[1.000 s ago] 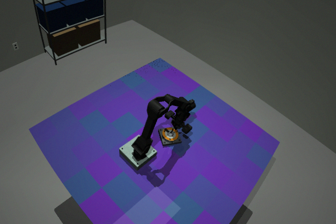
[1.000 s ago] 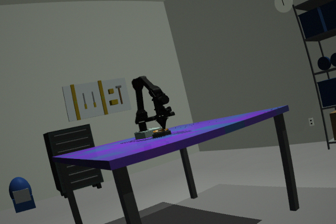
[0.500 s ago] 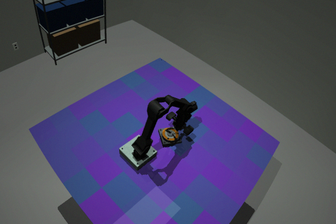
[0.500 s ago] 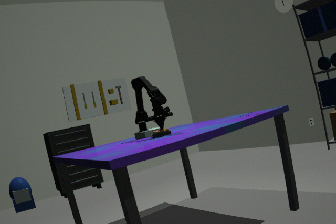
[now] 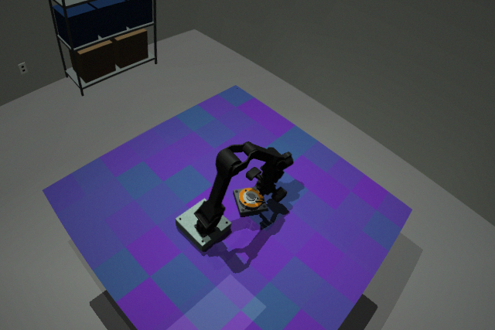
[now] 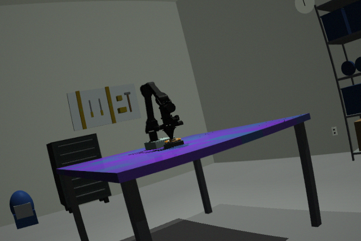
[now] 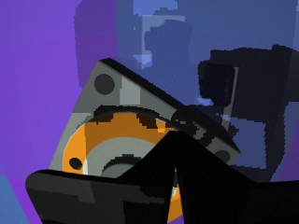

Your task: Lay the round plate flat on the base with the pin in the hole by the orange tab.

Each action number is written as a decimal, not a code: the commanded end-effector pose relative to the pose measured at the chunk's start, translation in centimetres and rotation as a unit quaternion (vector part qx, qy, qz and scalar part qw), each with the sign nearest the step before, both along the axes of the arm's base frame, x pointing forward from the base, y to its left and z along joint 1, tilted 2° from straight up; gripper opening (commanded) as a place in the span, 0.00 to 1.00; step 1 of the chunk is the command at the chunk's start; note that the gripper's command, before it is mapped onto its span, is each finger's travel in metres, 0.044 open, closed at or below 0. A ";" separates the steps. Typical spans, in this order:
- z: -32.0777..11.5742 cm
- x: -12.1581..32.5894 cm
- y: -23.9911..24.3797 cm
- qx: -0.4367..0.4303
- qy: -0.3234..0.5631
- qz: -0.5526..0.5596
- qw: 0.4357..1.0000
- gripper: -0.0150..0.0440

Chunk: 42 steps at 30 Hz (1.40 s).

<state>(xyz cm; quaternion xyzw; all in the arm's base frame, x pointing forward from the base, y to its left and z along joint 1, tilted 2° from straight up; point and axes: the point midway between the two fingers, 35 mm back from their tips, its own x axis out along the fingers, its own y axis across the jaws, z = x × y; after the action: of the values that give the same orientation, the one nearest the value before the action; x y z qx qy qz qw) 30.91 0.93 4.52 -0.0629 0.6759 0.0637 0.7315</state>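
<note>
Dark hole in the orange plate (image 7: 74,148) (image 5: 242,197)—plain only from the wrist.

From the worktop's far edge, my arm (image 5: 219,184) (image 6: 149,110) looks matte black, chunky-jointed, apparently cable-free; its base slab (image 5: 184,219) (image 6: 150,145) is pale, dark-screwed.

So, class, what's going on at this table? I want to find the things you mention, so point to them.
A black robot arm has its closed gripper (image 5: 261,195) (image 6: 172,137) (image 7: 176,137) down at the orange round plate (image 5: 242,201) (image 7: 75,147), which sits on a dark square base (image 5: 244,212) (image 6: 174,145) (image 7: 65,140). Nothing is held between the fingers. Whether they touch the plate, or the pin is in its hole, I cannot tell.
</note>
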 end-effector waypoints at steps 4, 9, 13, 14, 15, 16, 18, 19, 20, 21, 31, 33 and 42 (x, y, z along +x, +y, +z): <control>-0.3 -0.8 -0.9 -0.003 0.008 -0.002 1.000 0.25; -0.3 -1.1 -1.3 -0.003 0.008 -0.002 1.000 0.25; -0.3 -1.4 -1.5 -0.004 0.008 -0.002 1.000 0.25; -0.3 -1.4 -1.6 -0.004 0.008 -0.002 1.000 0.25; -0.3 -1.5 -1.6 -0.004 0.008 -0.002 1.000 0.25; -0.3 -1.6 -1.7 -0.004 0.008 -0.002 1.000 0.25; -0.3 -1.7 -1.8 -0.004 0.008 -0.002 1.000 0.25; -0.3 -1.7 -1.8 -0.004 0.008 -0.002 1.000 0.25; -0.3 -1.8 -1.8 -0.004 0.008 -0.002 1.000 0.25; -0.3 -1.8 -1.9 -0.004 0.008 -0.002 1.000 0.25; -0.2 -2.4 -2.2 -0.004 0.008 -0.002 1.000 0.25; -0.2 -2.5 -2.3 -0.004 0.008 -0.002 1.000 0.25; -0.1 -3.1 -2.6 -0.004 0.009 -0.002 1.000 0.25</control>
<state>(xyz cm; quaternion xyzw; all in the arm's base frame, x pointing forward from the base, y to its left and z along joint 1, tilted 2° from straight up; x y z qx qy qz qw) 28.43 -1.50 4.71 -0.0636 0.6765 0.0597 0.7312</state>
